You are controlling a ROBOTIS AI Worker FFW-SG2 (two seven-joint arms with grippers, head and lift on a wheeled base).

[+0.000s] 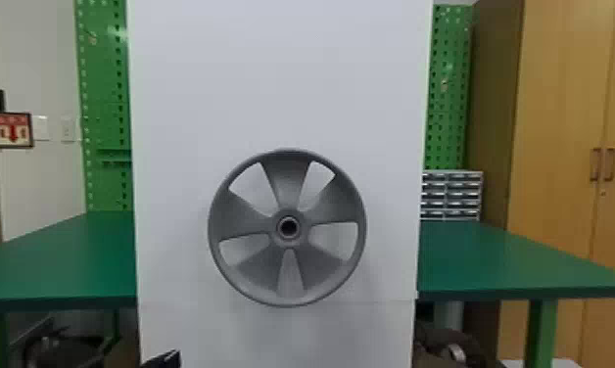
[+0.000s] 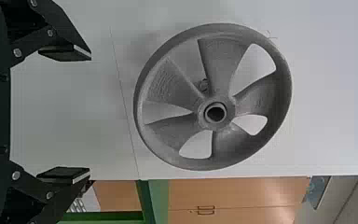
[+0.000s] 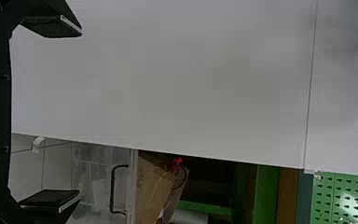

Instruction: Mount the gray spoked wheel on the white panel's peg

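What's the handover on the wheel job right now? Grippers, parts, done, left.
Left gripper: open, empty, in front of the panel, wheel ahead of it.
Right gripper: open, empty, also at the panel.
Gray wheel: upright against the white panel, hub facing out, neither gripper touching it.
Done: wheel stays up unheld, so it looks mounted. Can't tell how deep the peg sits.
Left: probably just a seating check, then back both arms off.
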